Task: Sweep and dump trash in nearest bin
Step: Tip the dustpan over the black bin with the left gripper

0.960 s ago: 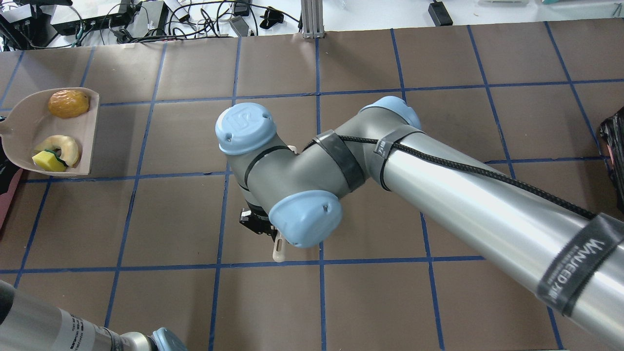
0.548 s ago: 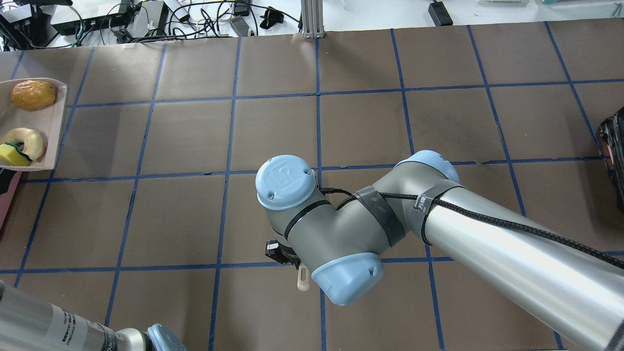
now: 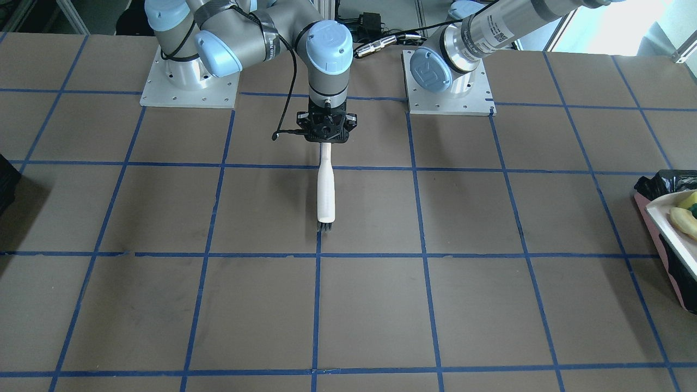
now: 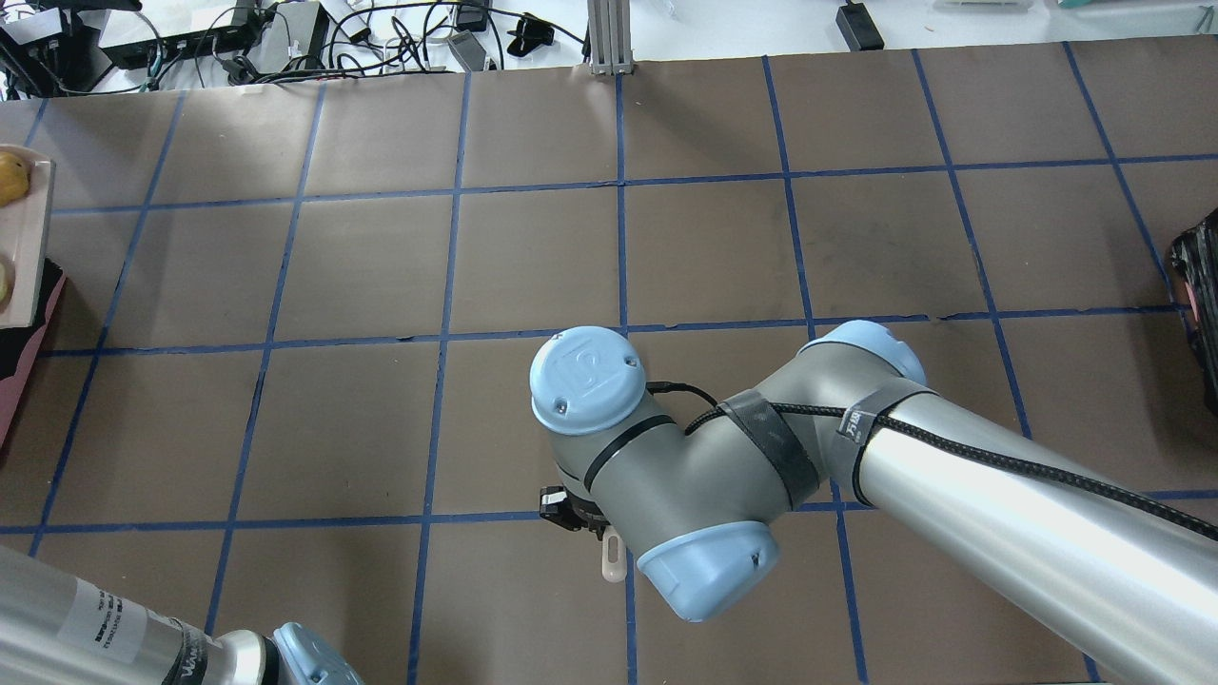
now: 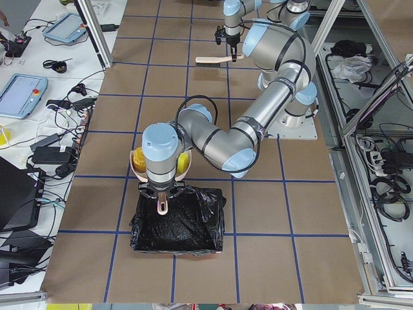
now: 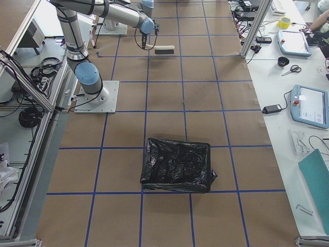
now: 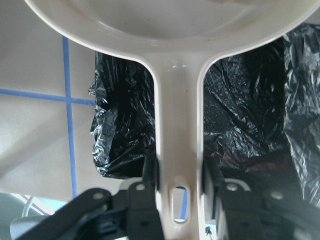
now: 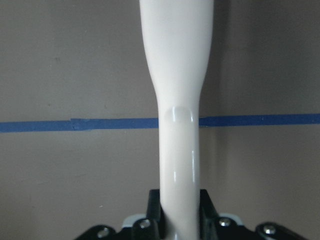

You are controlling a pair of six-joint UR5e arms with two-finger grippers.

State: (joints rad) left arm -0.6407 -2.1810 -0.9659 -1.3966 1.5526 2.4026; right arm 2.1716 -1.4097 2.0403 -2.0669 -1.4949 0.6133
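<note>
**Loaded dustpan reaches the bin as the brush arm draws back**

The left gripper (image 7: 180,185) is clamped on the handle of the white dustpan (image 7: 175,30); within the last second it has carried the pan off the open surface (image 3: 348,305) to the pinkish-sided bin (image 5: 181,223) at the robot's left end. The wrist view shows the handle directly above the crinkled black liner (image 7: 250,100), though how much of the pan hangs over the opening cannot be told. The trash (image 3: 685,215) rides in the pan: the cream slice (image 3: 680,219) and a corner of the yellow-and-green sponge wedge (image 3: 689,200) show in the front view; the golden-brown lump (image 4: 8,179) sits at the overhead view's edge; nothing seems to have dropped into the bag yet. The right gripper (image 3: 325,139), closed on the handle of the white brush (image 3: 326,190), has pulled in toward the robot's base over the same second; it holds the brush out along the surface, bristle end away from the robot. Sweeping looks finished; only the dump appears to remain. The pan seems near level, so it will likely need a firm tilt with its lip well inside the rim, or a scrap could roll back onto the surface.
</note>
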